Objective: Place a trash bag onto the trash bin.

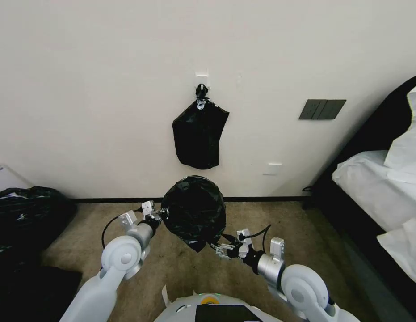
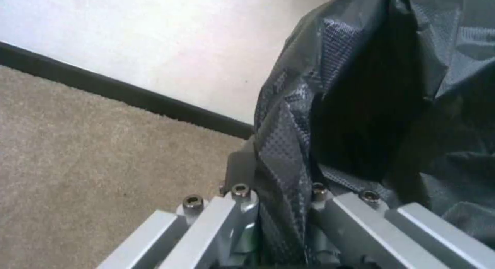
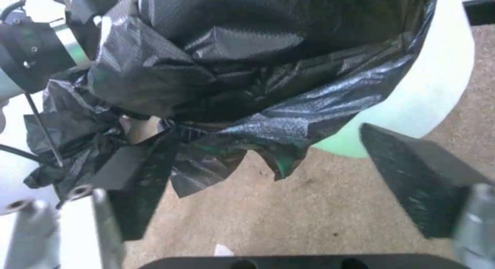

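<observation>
We see the crinkly glossy black plastic trash bag (image 1: 193,213) draped over the round cream-white plastic trash bin (image 3: 438,87), whose wall shows from our right wrist. Our left gripper (image 2: 281,207) pinches the bag's fold; our right gripper (image 3: 289,184) gapes wide beside its hem, holding nothing.

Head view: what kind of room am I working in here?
Probably a bedroom, perhaps a hotel room: a bed with white bedding on the right, beige carpet, and a dark switch plate on the plain wall. A knotted black bag bundle hangs from a wall hook.

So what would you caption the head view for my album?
Both grippers, left and right, at a black trash bag draped over a bin by the wall.
</observation>
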`<state>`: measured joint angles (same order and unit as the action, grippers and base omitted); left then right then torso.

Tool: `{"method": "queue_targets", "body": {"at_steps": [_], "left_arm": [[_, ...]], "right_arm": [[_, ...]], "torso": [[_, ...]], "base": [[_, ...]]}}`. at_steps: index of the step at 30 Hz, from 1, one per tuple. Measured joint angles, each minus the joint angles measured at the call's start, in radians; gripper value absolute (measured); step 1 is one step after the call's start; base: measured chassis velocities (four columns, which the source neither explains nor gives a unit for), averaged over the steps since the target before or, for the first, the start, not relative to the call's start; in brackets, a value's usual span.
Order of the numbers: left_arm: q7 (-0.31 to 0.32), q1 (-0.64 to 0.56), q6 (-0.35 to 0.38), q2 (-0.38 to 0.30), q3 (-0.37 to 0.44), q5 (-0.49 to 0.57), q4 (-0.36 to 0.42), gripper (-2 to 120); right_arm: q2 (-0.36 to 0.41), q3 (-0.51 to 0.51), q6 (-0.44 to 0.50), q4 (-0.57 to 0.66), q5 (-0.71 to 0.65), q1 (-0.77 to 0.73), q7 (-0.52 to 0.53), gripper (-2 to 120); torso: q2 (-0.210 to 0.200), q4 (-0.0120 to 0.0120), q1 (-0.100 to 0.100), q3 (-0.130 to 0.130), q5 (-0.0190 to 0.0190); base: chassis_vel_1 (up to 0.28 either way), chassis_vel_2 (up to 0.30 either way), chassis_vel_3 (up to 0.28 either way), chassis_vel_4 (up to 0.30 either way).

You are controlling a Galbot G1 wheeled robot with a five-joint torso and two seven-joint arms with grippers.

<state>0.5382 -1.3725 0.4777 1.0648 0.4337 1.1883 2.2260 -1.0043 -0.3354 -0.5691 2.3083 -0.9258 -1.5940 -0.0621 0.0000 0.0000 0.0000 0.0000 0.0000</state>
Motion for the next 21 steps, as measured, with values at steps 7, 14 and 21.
{"method": "queue_targets", "body": {"at_steps": [7, 14, 21], "left_arm": [[-0.001, -0.004, 0.0, 0.0, 0.0, -0.001, 0.006, 2], [-0.001, -0.01, 0.001, -0.002, 0.002, -0.001, 0.013, 2], [0.006, -0.012, 0.001, 0.011, 0.001, 0.0, 0.023, 2]], "right_arm": [[-0.003, 0.012, 0.001, -0.008, 0.003, 0.011, 0.001, 59], [-0.005, 0.019, 0.002, -0.014, 0.007, 0.014, 0.004, 32], [-0.011, 0.057, 0.017, -0.035, 0.059, 0.019, 0.002, 7]], "torso": [[0.0, 0.0, 0.0, 0.0, 0.0], [0.0, 0.0, 0.0, 0.0, 0.0], [0.0, -0.0001, 0.0, 0.0, -0.0001]], "base": [[0.0, 0.0, 0.0, 0.0], [0.0, 0.0, 0.0, 0.0], [0.0, 0.0, 0.0, 0.0]]}}
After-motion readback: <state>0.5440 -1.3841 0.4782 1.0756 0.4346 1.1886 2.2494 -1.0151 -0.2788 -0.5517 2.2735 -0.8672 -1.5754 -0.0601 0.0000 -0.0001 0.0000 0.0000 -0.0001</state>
